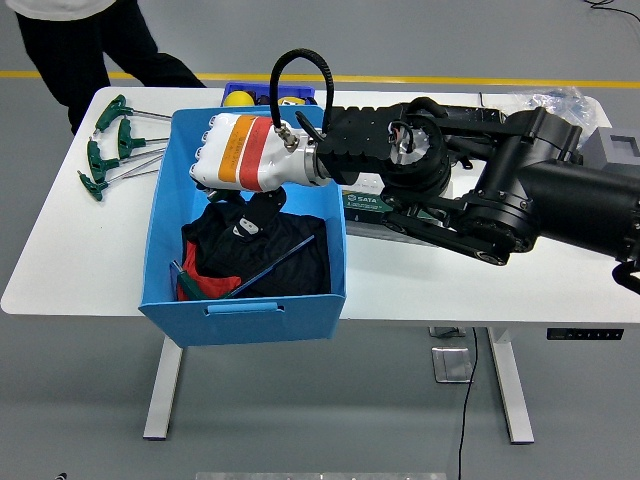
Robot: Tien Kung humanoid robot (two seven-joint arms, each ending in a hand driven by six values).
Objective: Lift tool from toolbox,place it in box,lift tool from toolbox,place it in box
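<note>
My right hand (245,222), white with an orange and red band, reaches down into the blue box (160,230) and sits low over the black cloth (275,250). I see no tool in it against the dark cloth. A long blue-shafted T-handle tool (272,266) with a green grip lies slanted on the cloth near the box's front. My black right arm (480,190) crosses the table and hides the toolbox. The green SATA tool stand (365,202) peeks out under the arm.
Several green T-handle wrenches (105,150) lie at the table's far left. A small blue bin (240,96) with a yellow item stands behind the box. A person (90,40) stands at the far left corner. A plastic bag (560,100) and a grey case (615,148) sit at the far right.
</note>
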